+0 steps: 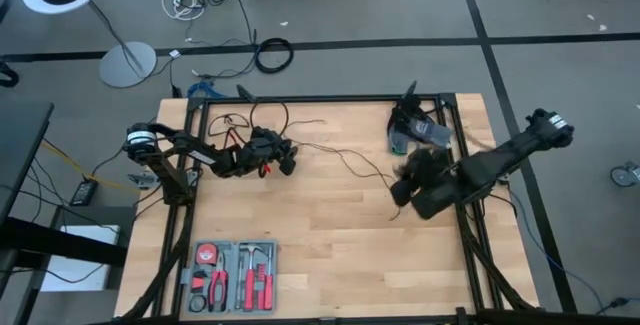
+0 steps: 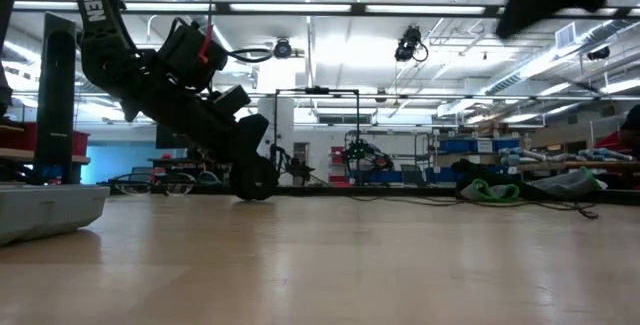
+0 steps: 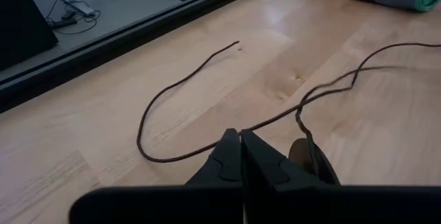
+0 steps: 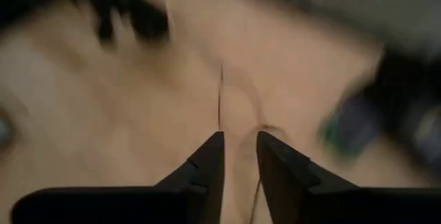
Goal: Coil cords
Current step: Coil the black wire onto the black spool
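High view: the cord (image 1: 345,160) was seen as one very thin black line on the wooden surface (image 1: 330,255). It ran out from the left pincer in a wavy strand toward the right edge. Its long axis was thus judged to lie left to right, roughly parallel to the far edge. The left pincer (image 1: 287,161) was low over the strand's left part. The right pincer (image 1: 400,190) hung near the strand's right end, beside a dark bundle (image 1: 415,130) at the far right corner. A tool case (image 1: 235,275) lay near the front left corner.

Low view: the left pincer (image 2: 255,187) was seen down at the surface. The cord itself could be made out here as a thin dark line along the far part of the surface.

Left wrist view: the left pincer (image 3: 242,160) was pressed together. A small round puck (image 3: 313,165) was noted just beside its fingers, with the cord (image 3: 207,79) running up to it; whether either was pinched could not be told. A free end of the cord curled away across the wood, kinked in places. The cord was judged light, limp and prone to tangling. A pinch on the strand itself near the puck, or on gathered loops, was judged best.

Right wrist view: the right pincer (image 4: 240,156) was spread a little, with nothing between the fingers. A stretch of cord (image 4: 220,100) lay ahead of them, in line with the gap.
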Robot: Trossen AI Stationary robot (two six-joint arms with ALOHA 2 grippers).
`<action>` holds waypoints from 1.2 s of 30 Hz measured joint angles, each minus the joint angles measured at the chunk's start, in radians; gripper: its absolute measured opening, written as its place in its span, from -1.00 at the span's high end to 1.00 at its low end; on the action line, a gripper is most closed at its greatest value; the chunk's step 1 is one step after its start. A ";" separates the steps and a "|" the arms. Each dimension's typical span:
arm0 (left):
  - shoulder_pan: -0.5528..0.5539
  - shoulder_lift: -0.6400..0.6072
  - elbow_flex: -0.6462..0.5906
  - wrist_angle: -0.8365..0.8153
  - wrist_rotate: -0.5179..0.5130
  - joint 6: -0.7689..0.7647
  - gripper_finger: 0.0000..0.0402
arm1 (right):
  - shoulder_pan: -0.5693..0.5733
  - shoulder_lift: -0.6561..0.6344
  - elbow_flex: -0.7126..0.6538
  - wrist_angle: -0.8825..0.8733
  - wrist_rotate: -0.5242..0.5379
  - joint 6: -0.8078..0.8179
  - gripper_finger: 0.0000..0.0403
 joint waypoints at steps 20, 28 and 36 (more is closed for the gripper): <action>-0.001 0.000 0.000 0.018 0.060 0.004 1.00 | -0.255 0.166 -0.435 1.492 -0.031 -0.673 0.16; -0.001 -0.034 -0.003 0.039 0.178 0.012 1.00 | -0.379 0.512 -0.435 2.038 -0.087 -1.176 0.18; -0.001 -0.204 -0.003 -0.104 0.204 0.034 1.00 | -0.457 0.642 -0.431 2.121 -0.128 -1.120 0.17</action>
